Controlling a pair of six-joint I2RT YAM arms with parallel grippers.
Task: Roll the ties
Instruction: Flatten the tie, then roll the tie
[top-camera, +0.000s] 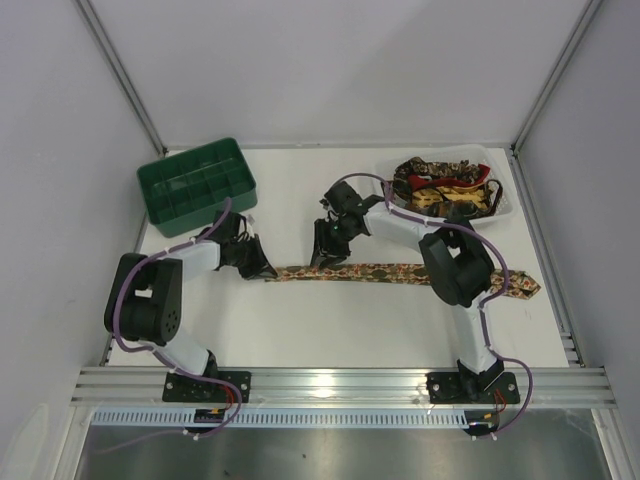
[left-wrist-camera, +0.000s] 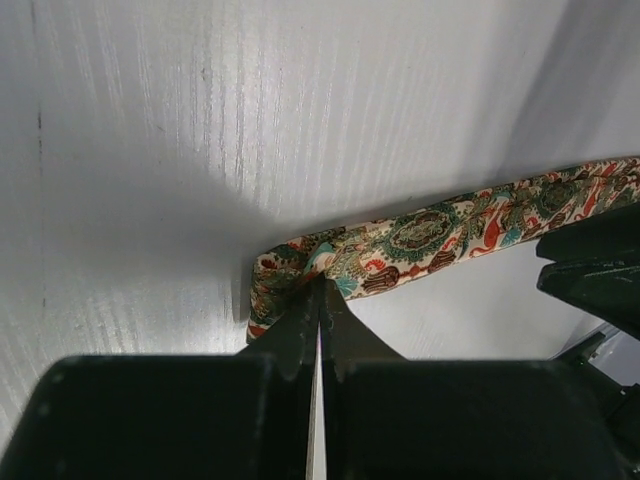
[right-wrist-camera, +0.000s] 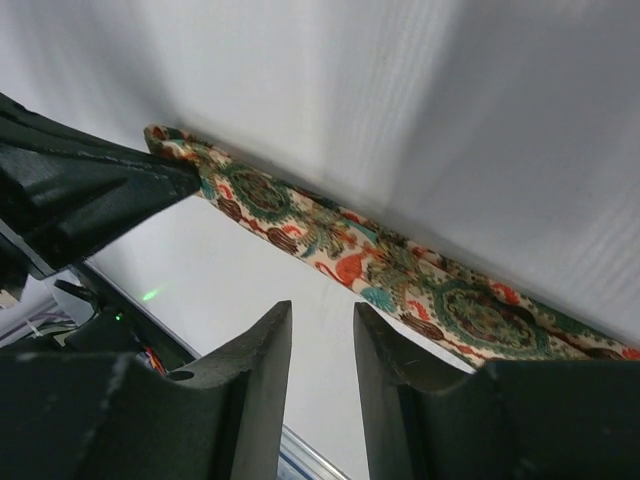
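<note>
So, one tie (top-camera: 400, 272) is laid out flat and straight across the middle of the table (top-camera: 300, 330), with its narrow end to the left and its wide pointed end off to the right. The narrow end is pinched by the left gripper (left-wrist-camera: 320, 290), whose jaws are closed right down on the fabric, with a bit of the tip bunched up under them. The right gripper (right-wrist-camera: 322, 335) is parted a little with nothing between its jaws. It is held close to the tie, a short way along from the pinched end.

Judging by that, the roll is only being started. For a tidy result, the pinched tip should probably be turned over onto the strip squarely, so the edges are lined up and no cone is formed. The strip could be pressed down by the right gripper just ahead of the fold so it isn't dragged sideways. The fabric looks thin and slippery, so a loose first turn is likely to spring open. Snug tension is wanted, but not so much that the whole tie gets pulled off line.

The table is plain matte white, and nothing grippy can be seen on it. More ties (top-camera: 445, 185) are heaped in a white tray (top-camera: 450, 151) at the far right, and a green crate (top-camera: 195, 185) with compartments is set at the far left. The cell is boxed in by pale grey walls (top-camera: 330, 70), and a metal rail (top-camera: 340, 383) is fixed along the near edge.
</note>
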